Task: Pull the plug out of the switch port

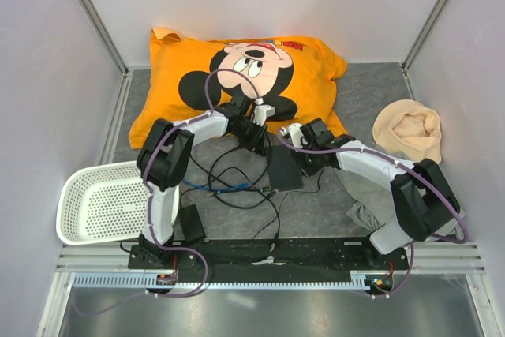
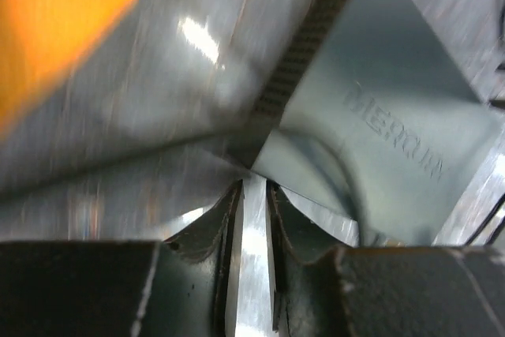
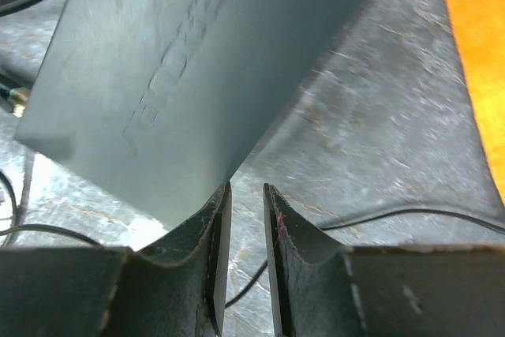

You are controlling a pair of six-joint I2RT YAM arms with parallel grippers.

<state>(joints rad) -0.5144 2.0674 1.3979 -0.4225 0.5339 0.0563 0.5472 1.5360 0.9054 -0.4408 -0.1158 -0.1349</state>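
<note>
The flat matte-black box (image 1: 284, 170) lies on the grey mat between my two grippers. My left gripper (image 1: 265, 144) is at its far left corner. In the left wrist view the jaws (image 2: 254, 187) stand a narrow gap apart with only mat between them, just short of the box (image 2: 379, 116). My right gripper (image 1: 297, 152) is at the right edge. Its jaws (image 3: 246, 189) are also slightly apart and empty, with the box (image 3: 181, 61) ahead and to the left. A blue cable's plug (image 1: 268, 189) lies at the box's left edge and also shows in the right wrist view (image 3: 12, 99). I cannot tell if it is seated.
Tangled black cables (image 1: 237, 195) lie left of the box, and a small black power brick (image 1: 192, 222) sits nearer. An orange cartoon pillow (image 1: 237, 69) lies behind, a white basket (image 1: 102, 203) at left, a beige hat (image 1: 408, 132) at right. A thin cable (image 3: 410, 215) crosses the mat.
</note>
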